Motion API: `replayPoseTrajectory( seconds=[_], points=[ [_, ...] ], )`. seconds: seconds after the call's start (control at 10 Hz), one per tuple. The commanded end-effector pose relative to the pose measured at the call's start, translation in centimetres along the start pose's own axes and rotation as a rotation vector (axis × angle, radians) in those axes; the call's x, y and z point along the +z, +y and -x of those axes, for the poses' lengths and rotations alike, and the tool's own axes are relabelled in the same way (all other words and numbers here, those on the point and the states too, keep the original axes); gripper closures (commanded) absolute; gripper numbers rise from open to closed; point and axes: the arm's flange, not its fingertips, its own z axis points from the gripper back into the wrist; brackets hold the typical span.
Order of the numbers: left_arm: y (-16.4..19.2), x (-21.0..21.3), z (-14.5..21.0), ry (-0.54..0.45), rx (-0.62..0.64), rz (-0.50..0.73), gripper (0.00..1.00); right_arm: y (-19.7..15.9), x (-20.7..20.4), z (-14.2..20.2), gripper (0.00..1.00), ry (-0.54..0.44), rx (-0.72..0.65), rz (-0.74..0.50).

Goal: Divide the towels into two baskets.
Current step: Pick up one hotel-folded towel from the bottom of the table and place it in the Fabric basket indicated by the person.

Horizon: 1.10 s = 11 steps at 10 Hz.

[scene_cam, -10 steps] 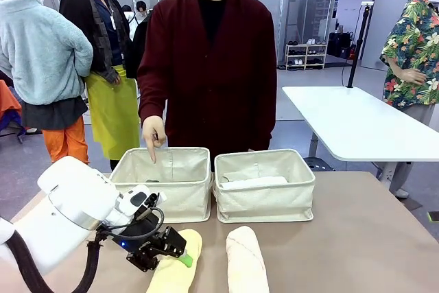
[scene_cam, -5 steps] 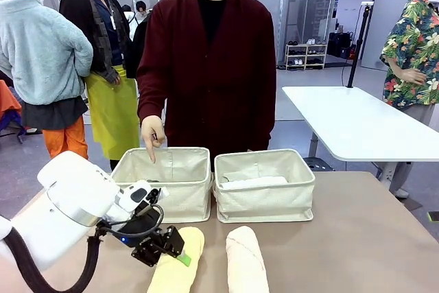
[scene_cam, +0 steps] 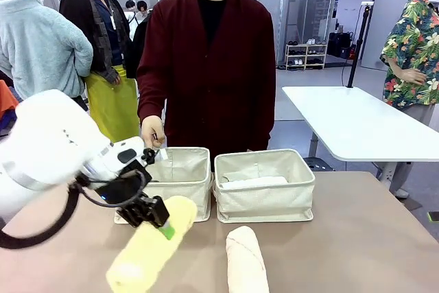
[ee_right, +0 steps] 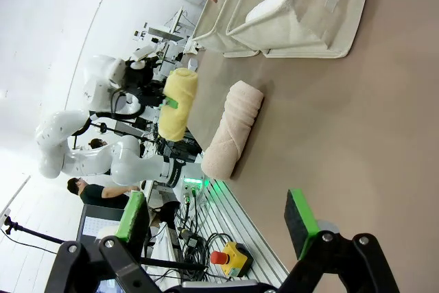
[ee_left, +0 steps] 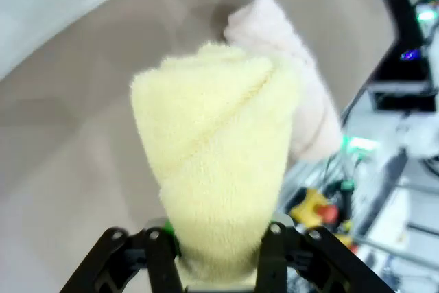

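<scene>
My left gripper is shut on one end of the pale yellow towel, which hangs tilted above the table in front of the left basket. In the left wrist view the yellow towel sticks out from between the fingers. The pinkish cream towel lies on the table near the front edge. A white towel rests inside the right basket. My right gripper stands open above the table, nothing between its green pads.
A person in a dark red cardigan stands behind the baskets, one hand pointing down at the left basket's far rim. A white table stands at the back right. The brown tabletop is bare to the right of the towels.
My left gripper has lifted the yellow towel off the table, rising and shifting a little left. The cream towel, the baskets and the person's hand have stayed put.
</scene>
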Motion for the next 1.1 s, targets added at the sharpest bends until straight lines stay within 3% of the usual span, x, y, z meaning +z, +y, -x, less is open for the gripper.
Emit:
replayPoseTrajectory(
  seconds=[0.0,0.2,0.3,0.5,0.6,0.8,0.9,1.0],
  points=[
    [-1.4,3.7,4.6,0.129,-0.236,-0.083,1.00,0.4,0.2,0.3,0.00,0.013,0.006,-0.002],
    [-1.7,4.2,4.3,0.306,-0.479,-0.251,1.00,0.4,0.2,0.3,0.00,0.013,0.006,-0.002],
    [-1.7,4.1,4.5,0.335,-0.555,-0.235,1.00,0.4,0.2,0.3,0.00,0.013,0.006,-0.002],
    [-1.1,4.2,5.4,0.229,-0.576,-0.216,1.00,0.4,0.2,0.3,0.00,0.013,0.006,-0.002],
    [-2.0,4.0,4.0,0.362,-0.524,-0.249,1.00,0.4,0.2,0.3,0.00,0.013,0.006,-0.002],
    [-2.0,4.0,4.0,0.362,-0.524,-0.249,1.00,0.4,0.2,0.3,0.00,0.013,0.006,-0.002],
    [-1.9,4.1,3.7,0.337,-0.554,-0.236,0.60,0.4,0.2,0.3,0.00,0.013,0.006,-0.002],
    [-3.5,4.9,3.8,0.300,-0.712,-0.383,0.60,0.4,0.2,0.3,0.00,0.013,0.006,-0.002]
  ],
)
